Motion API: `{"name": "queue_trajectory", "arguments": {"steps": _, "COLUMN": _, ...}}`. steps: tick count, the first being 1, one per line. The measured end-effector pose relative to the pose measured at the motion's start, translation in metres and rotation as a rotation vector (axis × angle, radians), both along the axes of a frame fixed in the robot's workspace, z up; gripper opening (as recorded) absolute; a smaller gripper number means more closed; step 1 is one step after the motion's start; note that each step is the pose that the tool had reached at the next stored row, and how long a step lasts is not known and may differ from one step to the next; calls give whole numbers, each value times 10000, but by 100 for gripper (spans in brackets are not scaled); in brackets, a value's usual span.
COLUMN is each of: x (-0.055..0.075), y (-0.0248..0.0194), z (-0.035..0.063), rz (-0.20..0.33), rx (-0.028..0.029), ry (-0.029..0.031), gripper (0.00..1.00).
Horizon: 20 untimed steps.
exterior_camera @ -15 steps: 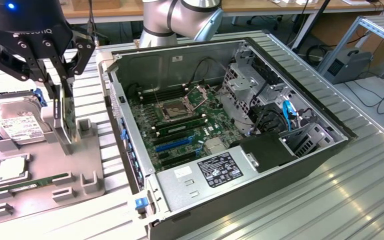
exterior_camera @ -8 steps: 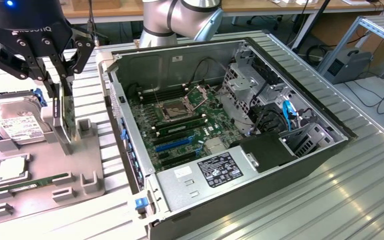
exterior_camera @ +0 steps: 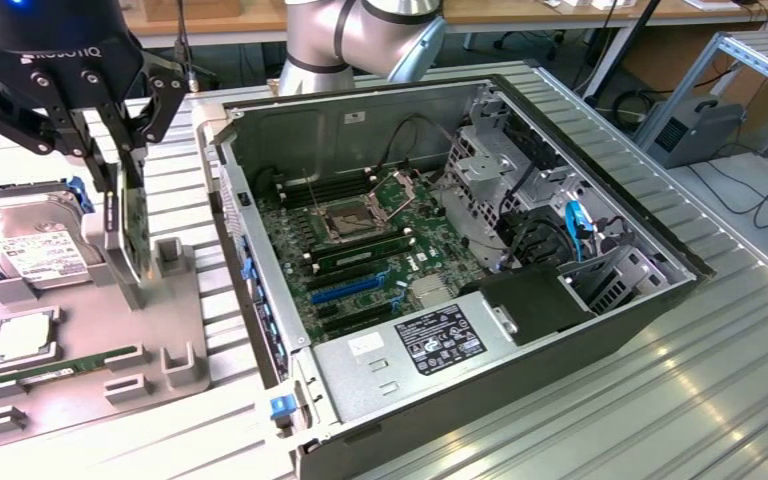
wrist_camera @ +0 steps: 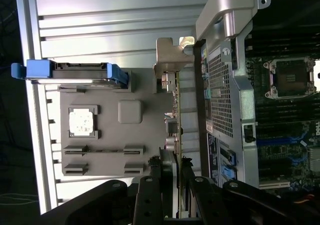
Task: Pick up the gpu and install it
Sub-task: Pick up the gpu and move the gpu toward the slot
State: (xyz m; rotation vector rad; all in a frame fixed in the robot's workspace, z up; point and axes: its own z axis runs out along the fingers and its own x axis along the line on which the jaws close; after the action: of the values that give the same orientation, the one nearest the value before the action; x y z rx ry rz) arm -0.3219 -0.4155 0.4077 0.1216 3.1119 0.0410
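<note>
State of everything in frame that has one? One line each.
Thin green-brown gpu card, silvery bracket: held upright above grey fixture tray, not installed.
Black gripper: shut on gpu card.
Dark tower PC case: on its side, side panel off.
Metal CPU socket: cover raised.
Silver hard drive, blue rails: leaning in tray.
Narrow green RAM stick: in tray holders.

We see a black end effector (wrist_camera: 173,166) and the gpu (wrist_camera: 176,130), its edge green-brown with a silvery bracket. The fixture tray (exterior_camera: 157,330) is plain grey. At nine o'clock in the exterior view, the hard drive (exterior_camera: 31,250) is silver with a white label and blue rails. The motherboard (exterior_camera: 344,270) is green with blue slots, and the ribbed worktop (exterior_camera: 651,400) is silvery.
</note>
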Motion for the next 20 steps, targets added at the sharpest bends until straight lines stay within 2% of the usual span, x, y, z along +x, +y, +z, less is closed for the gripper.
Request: {"name": "queue_trajectory", "arguments": {"steps": 20, "x": 0, "y": 0, "z": 82, "rz": 0, "rx": 0, "ry": 0, "gripper": 27}}
